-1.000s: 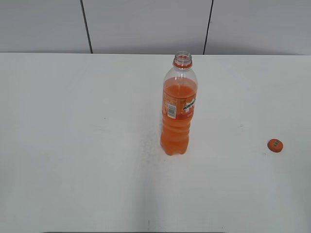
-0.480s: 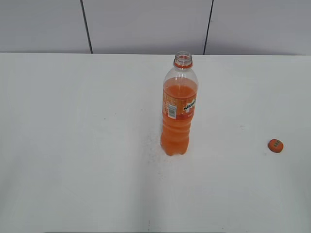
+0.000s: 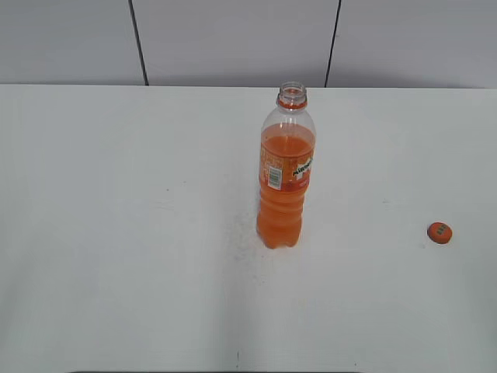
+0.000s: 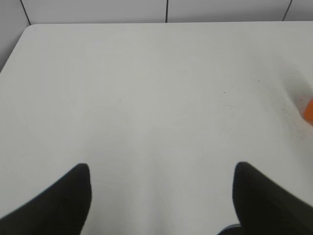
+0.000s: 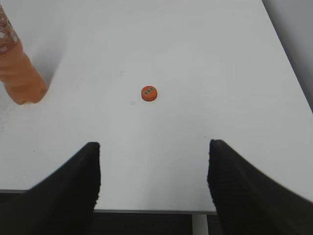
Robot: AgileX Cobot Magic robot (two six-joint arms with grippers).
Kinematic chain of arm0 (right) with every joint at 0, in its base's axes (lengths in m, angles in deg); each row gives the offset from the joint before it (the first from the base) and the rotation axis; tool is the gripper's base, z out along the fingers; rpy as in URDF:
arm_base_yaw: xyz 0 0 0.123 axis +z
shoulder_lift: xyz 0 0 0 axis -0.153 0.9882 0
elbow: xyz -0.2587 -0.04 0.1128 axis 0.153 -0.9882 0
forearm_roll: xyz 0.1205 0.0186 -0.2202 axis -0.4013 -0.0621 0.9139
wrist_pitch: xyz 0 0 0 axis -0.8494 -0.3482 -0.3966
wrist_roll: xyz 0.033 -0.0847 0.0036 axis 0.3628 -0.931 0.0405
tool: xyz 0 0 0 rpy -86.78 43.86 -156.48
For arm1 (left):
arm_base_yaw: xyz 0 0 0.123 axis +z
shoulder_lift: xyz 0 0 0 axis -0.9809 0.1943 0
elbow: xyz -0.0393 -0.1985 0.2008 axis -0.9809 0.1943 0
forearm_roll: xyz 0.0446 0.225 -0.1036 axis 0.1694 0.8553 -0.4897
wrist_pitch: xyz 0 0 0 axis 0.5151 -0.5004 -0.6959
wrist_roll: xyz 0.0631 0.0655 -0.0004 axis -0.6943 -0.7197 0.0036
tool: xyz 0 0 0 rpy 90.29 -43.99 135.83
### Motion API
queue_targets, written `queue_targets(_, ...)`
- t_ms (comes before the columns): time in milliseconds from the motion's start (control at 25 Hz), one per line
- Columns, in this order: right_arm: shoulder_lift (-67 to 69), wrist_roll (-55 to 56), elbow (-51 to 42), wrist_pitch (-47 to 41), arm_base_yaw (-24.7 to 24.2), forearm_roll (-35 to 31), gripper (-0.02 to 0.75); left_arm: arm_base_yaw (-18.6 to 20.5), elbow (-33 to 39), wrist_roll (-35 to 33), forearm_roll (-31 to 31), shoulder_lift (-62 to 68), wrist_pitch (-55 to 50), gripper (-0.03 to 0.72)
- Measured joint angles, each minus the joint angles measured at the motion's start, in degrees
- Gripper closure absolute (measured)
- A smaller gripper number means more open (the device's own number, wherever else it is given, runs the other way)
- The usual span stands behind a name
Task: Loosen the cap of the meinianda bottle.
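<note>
The meinianda bottle stands upright in the middle of the white table, its neck bare with no cap on it. The orange cap lies flat on the table, far to the bottle's right. In the right wrist view the cap rests well ahead of my open right gripper, and the bottle's base shows at the left edge. My left gripper is open over bare table, with a sliver of the bottle at the right edge. Neither arm appears in the exterior view.
The white table meets a grey panelled wall at the back. The table's near edge lies just under my right gripper's fingers, and its right edge runs well off to the cap's right.
</note>
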Motion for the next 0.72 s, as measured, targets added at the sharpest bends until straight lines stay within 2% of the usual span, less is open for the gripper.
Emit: queue_targets(720, -0.04, 0.00, 0.00, 0.00, 0.00, 0.28, 0.224, 0.00, 0.00, 0.00, -2.38, 0.00, 0.13, 0.146)
